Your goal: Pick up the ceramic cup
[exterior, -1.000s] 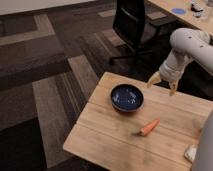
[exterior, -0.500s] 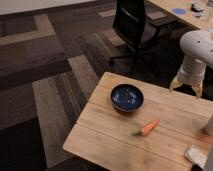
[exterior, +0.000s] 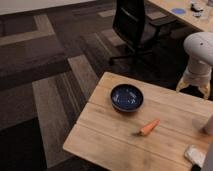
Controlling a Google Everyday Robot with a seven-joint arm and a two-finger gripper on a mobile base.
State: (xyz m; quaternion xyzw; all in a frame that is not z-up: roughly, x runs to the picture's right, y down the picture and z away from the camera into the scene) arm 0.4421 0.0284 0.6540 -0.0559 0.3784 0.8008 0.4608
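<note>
Camera view: a high look down on a wooden desk (exterior: 100, 135) standing on dark striped carpet
Ceramic cup (exterior: 208, 126): small, pale grey and upright, at the right side of the desk; the picture's right border cuts it, so only its left part shows
Claw (exterior: 193, 89): at the end of a thick white arm, hanging over the desk's far right edge, beyond the cup and not touching it; whether it is wide or narrow I cannot tell
Blue bowl (exterior: 126, 97): wide and dark, near the middle of the desk, well to the left of the cup
Carrot (exterior: 149, 127): orange, lying flat between the bowl and the cup, on the camera's side of the bowl
Pale block (exterior: 195, 154): flat, near the cup on its camera side
Chair (exterior: 131, 22): black, on the carpet beyond the desk's far edge, apart from the arm
How the cup should handle: probably stiff, fairly light, smooth enough to slip, and breakable if tipped or dropped
Where to take hold: likely square across the upright wall, about midway up, with a firm and steady close
Edges: the desk's right edge is out of sight, so a push to the right looks risky
Open room: bare wood lies between claw and cup, so coming in from above or from the far side looks freest
</note>
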